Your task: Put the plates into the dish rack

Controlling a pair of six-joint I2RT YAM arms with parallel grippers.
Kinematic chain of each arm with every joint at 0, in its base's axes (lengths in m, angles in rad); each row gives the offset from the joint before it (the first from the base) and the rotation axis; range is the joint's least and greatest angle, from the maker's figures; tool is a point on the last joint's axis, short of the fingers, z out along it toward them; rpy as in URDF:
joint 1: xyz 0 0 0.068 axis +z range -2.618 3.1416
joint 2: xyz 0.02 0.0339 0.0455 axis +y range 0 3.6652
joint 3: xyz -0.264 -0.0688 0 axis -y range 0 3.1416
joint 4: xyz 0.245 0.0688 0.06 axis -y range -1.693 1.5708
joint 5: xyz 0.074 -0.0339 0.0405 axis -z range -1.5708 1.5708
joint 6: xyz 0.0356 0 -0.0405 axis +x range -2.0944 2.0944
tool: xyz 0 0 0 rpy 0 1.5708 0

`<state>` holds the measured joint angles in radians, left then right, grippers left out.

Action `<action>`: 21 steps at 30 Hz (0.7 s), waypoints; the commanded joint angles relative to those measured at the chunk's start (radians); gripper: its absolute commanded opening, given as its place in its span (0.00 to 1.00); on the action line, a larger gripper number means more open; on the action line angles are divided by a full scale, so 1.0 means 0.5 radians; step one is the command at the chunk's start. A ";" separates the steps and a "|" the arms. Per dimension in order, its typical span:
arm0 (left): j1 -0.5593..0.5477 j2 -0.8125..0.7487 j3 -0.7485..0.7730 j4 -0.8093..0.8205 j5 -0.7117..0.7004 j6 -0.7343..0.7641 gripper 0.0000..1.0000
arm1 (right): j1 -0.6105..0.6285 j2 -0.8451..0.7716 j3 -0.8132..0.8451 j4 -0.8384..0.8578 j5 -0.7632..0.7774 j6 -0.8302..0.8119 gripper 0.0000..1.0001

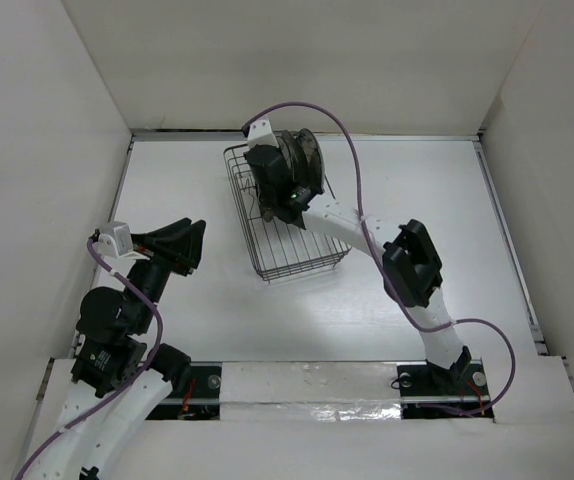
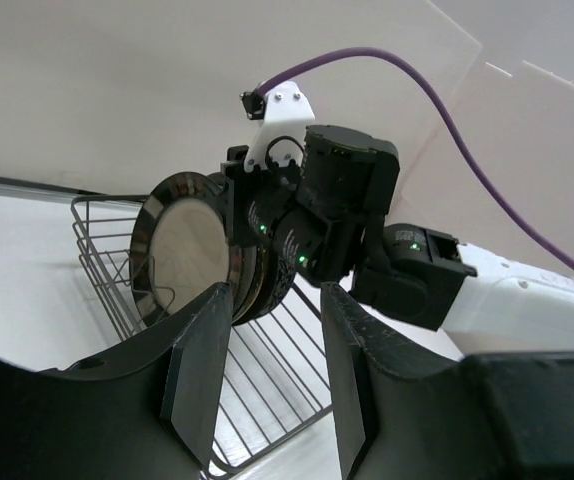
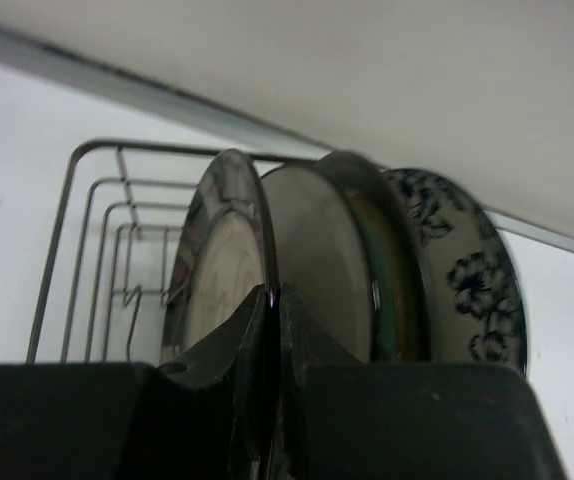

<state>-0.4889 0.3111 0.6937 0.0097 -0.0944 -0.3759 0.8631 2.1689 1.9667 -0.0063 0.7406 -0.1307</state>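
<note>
The metal wire dish rack (image 1: 287, 225) stands at the table's middle back; it also shows in the left wrist view (image 2: 117, 260) and the right wrist view (image 3: 97, 230). Several plates stand upright at its far end (image 1: 302, 160). My right gripper (image 1: 277, 190) is shut on the rim of the dark-rimmed plate with a cream centre (image 3: 222, 270), the nearest of the row (image 2: 182, 250). Behind it stand a beige plate (image 3: 317, 260), a pale green one (image 3: 382, 280) and a black-white patterned one (image 3: 462, 270). My left gripper (image 1: 182, 245) is open and empty, left of the rack.
White walls enclose the table on three sides. The near half of the rack holds only bare tines (image 3: 132, 295). The right arm's purple cable (image 1: 352, 150) arcs over the rack. A taped strip (image 1: 307, 385) runs along the front edge.
</note>
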 commanded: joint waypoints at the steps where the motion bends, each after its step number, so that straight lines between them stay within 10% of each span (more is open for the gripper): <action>1: 0.008 0.013 -0.004 0.066 0.011 -0.003 0.38 | 0.053 -0.058 -0.003 0.344 0.034 0.056 0.00; 6: 0.008 0.025 -0.004 0.066 -0.001 0.003 0.38 | 0.053 -0.098 -0.077 0.341 0.019 0.138 0.08; 13: 0.008 0.065 -0.001 0.066 -0.014 0.009 0.40 | 0.053 -0.336 -0.193 0.326 -0.073 0.258 0.76; 21: 0.008 0.178 0.015 0.045 -0.069 0.022 0.56 | 0.090 -0.928 -0.622 0.359 -0.303 0.454 1.00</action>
<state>-0.4889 0.3790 0.6937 0.0067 -0.1150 -0.3744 0.8875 1.8572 1.7279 0.0902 0.6247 0.0360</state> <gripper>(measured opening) 0.547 0.994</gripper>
